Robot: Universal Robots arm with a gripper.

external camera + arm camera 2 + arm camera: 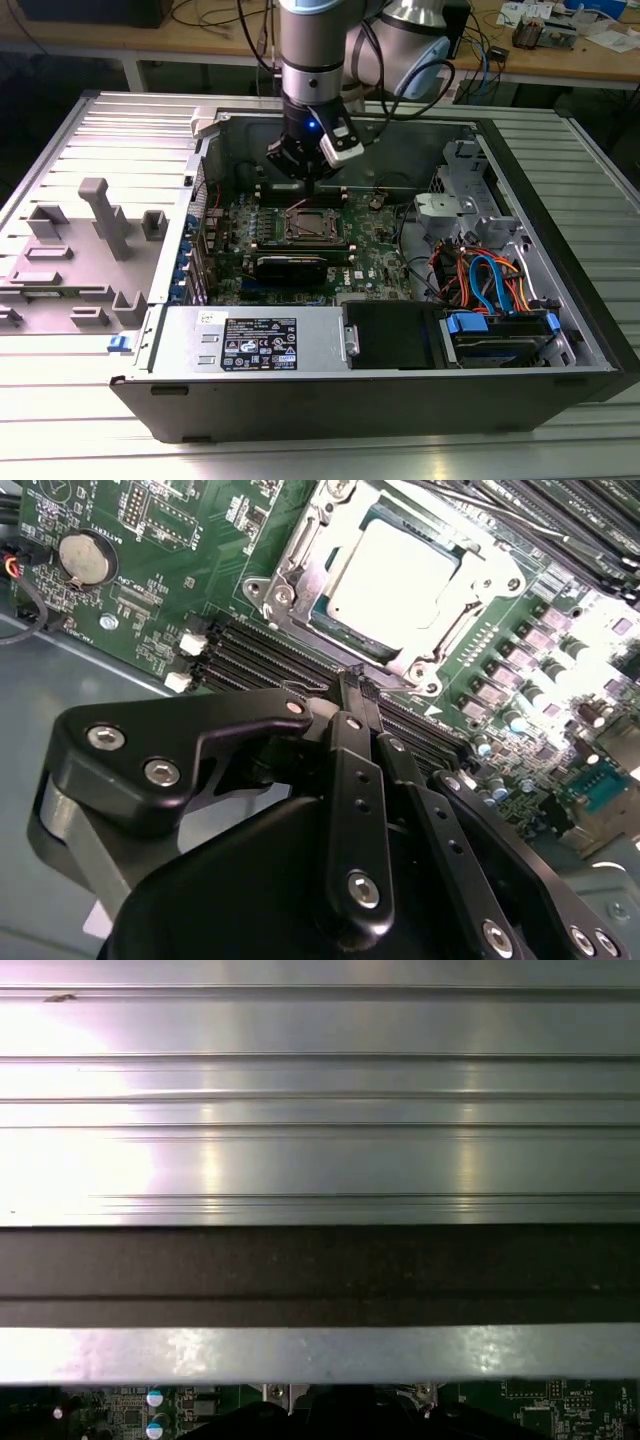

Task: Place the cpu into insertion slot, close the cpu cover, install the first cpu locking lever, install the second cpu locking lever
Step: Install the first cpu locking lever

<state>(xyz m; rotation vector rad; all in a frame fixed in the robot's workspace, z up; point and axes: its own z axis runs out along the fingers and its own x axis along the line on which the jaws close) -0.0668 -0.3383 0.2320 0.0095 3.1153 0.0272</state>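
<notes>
Tool (356, 676) hangs w/ fingers (347, 695) pressed together, empty, just above the memory slots (262, 658) beside the insertion slot (290, 555). The cpu (392, 572) sits in the slot, cpu cover (448, 605) down over its edges. In the exterior view the tool (303, 178) hovers over the green motherboard (375, 246) inside the open PC case (560, 215) on the counter (60, 440). No print legible.

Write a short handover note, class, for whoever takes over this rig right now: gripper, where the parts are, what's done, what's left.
Gripper: shut, empty, hovering above the green board beside the socket.
The cpu sits in the insertion slot.
The cpu cover lies closed over the chip, its window showing the metal top.
Done: chip placed, cover down.
Left: whether either locking lever is latched cannot be told from these views, so check both.
</notes>
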